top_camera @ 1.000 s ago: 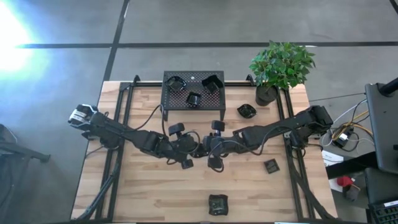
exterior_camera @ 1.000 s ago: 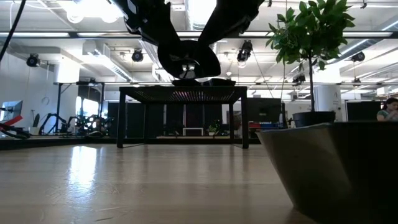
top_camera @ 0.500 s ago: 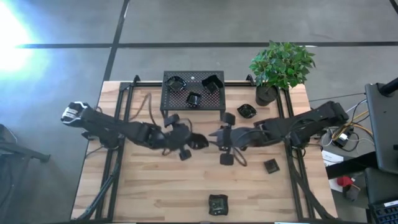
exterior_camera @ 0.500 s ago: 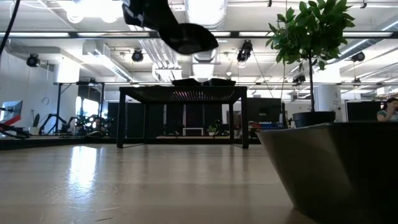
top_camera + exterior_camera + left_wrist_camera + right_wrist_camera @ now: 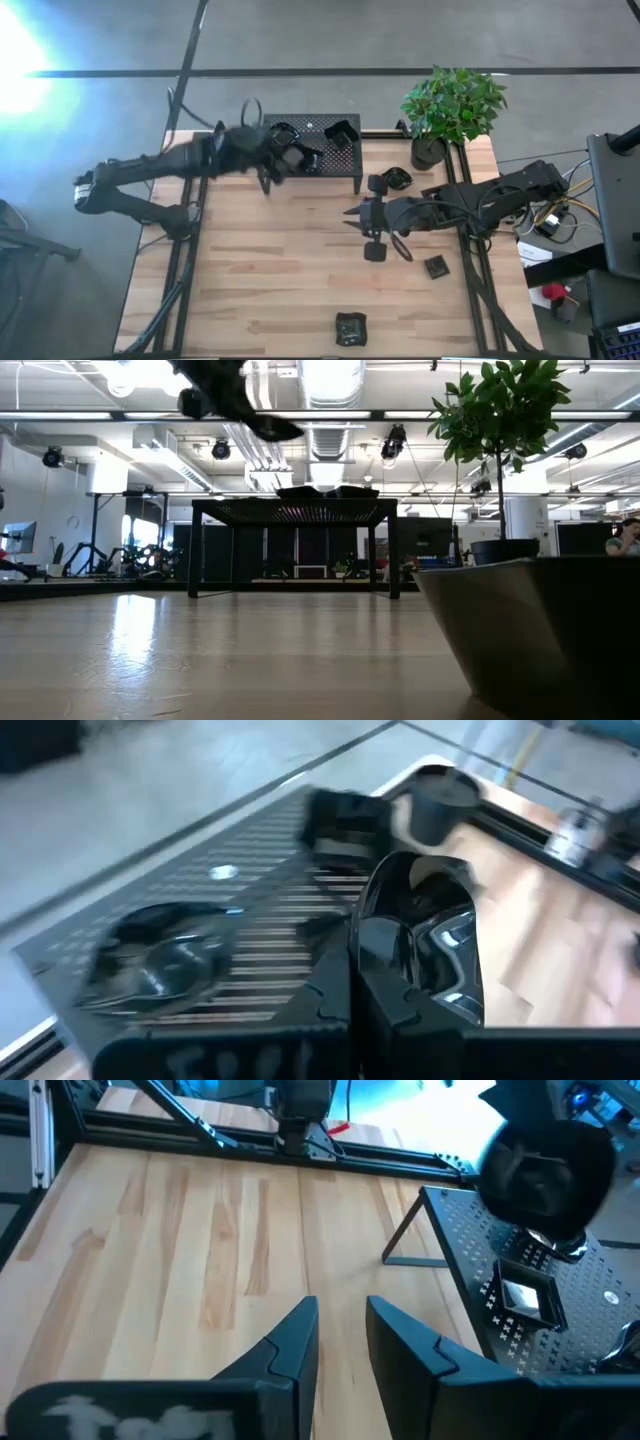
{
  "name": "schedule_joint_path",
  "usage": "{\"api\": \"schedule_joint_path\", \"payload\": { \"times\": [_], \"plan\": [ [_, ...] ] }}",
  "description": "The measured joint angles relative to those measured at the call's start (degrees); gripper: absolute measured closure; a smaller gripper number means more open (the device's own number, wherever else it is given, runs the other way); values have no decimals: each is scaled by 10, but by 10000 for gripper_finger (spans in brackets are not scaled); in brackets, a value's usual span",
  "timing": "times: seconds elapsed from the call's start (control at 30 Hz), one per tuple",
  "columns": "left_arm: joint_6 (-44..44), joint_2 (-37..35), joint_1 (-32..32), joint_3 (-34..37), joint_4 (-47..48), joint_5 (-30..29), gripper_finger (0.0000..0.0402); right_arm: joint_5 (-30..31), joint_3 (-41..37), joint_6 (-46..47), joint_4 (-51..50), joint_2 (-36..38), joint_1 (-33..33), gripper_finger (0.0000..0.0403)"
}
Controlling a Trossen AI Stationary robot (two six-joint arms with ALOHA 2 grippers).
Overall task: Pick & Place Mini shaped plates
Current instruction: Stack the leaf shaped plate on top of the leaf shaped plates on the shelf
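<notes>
Light wooden table [image 5: 260, 290] carried black perforated rack [image 5: 345, 160], plant pot [image 5: 427, 152], three loose dark plates, perhaps [image 5: 397, 178] [image 5: 436, 267] [image 5: 350, 327].

Counter middle [image 5: 270, 270]: bare wood, left free for passage.
Rack [image 5: 345, 165]: far edge is blocked.
Plant pot [image 5: 428, 152]: far right corner is obstructed.

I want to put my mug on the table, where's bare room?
The left half of the table, between the left rail and the right claw, is bare wood. The front right is roomy between two plates. The rack is crowded: plates, and the left claw holding one.
</notes>
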State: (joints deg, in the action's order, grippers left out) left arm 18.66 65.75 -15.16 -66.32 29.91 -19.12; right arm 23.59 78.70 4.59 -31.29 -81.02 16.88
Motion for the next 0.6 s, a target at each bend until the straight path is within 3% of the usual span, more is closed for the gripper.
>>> {"api": "schedule_joint_path", "payload": {
  "times": [0.3,0.4,0.6],
  "plan": [
    [-5,25,-265,0,4,230,401,0,0,-7,1,-5,0,316],
    [-7,46,-312,0,6,259,401,0,0,-7,1,-5,0,319],
    [-34,79,-331,0,5,271,401,0,0,-7,1,-4,0,326]
  ]
}}
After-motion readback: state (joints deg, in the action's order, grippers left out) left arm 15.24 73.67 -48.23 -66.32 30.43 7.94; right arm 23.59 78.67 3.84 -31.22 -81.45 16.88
